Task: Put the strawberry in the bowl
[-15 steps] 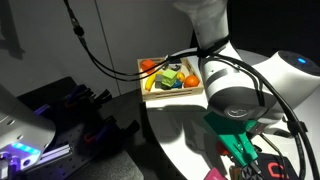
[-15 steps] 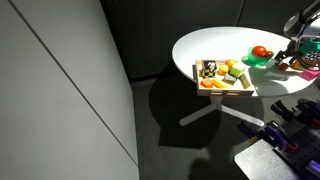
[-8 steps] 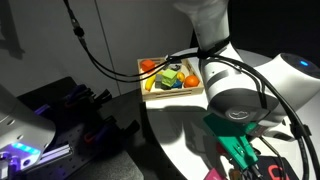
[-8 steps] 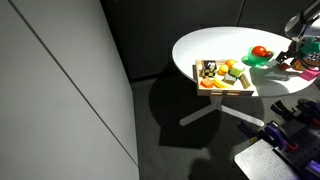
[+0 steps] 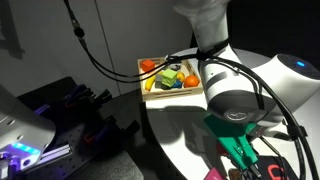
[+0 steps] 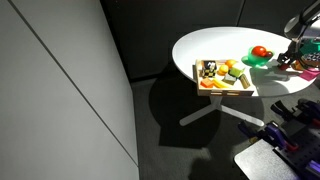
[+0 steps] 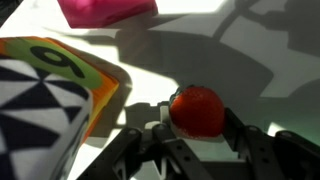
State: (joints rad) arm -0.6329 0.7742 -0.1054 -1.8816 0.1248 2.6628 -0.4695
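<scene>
The gripper has lowered slightly and begun closing in the past second: gripper (image 7: 197, 120) jaws flank the strawberry (image 7: 197, 107) on the white table (image 7: 265, 60) near the bowl (image 6: 250, 62), whether pinching it I cannot tell; it seems a light, stiff, smooth toy, best held across its widest part.
</scene>
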